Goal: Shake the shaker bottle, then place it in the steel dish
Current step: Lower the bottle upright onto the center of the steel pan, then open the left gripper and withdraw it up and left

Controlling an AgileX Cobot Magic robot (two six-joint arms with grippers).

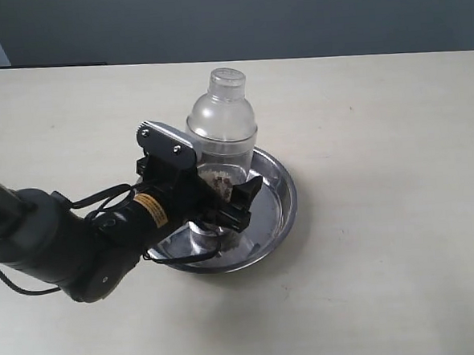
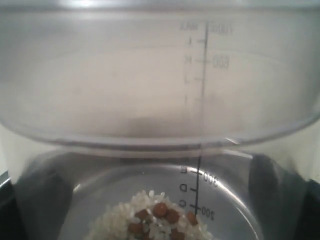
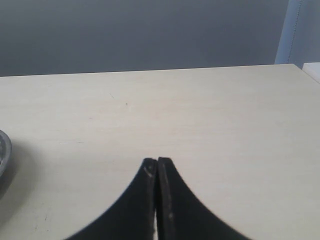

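The shaker bottle [image 1: 221, 118] is upright, its base down in the steel dish [image 1: 277, 199], clear cap on top. My left gripper [image 1: 227, 178] is shut on its lower body; one black finger [image 1: 252, 189] shows on the near right side and the other is hidden. In the left wrist view the bottle [image 2: 160, 100] fills the frame, with brown granules [image 2: 161, 210] and white grains at the bottom and dark fingers [image 2: 306, 205] at both edges. My right gripper [image 3: 157, 161] is shut and holds nothing, out over bare table.
The pale table [image 1: 378, 120] stretches all round the dish. A sliver of the dish rim [image 3: 2, 150] shows at the edge of the right wrist view. A grey wall stands behind the table's far edge.
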